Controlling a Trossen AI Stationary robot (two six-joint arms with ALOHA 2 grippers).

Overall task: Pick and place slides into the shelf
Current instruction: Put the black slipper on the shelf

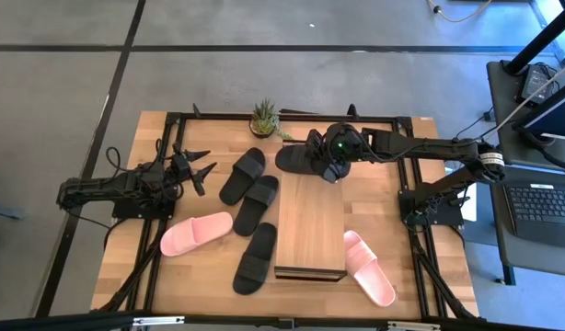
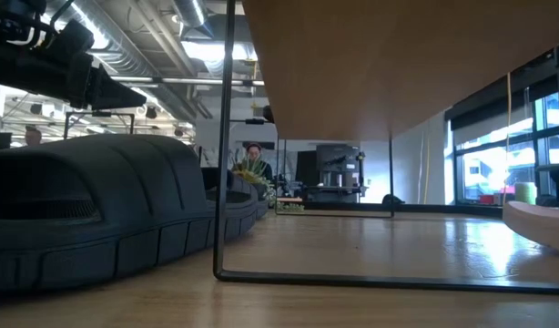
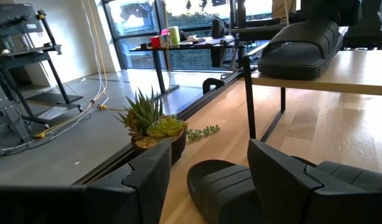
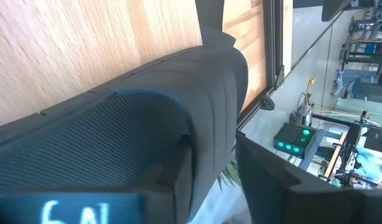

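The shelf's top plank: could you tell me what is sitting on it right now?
One black slide lies on the shelf at its plant-side end, with the right gripper over it. The gripper hides part of the slide.

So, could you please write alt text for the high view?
Seen from above, the right tool sets a black slide on the far end of the shelf. Three black slides and two pink slides lie on the table; the left tool waits open.

Overhead camera looks straight down on the shelf [image 1: 310, 225]. Low camera sits at tabletop level, peering under it. The right wrist camera looks in close, the left from farther back, sharing the black slide [image 3: 303, 40] on it.
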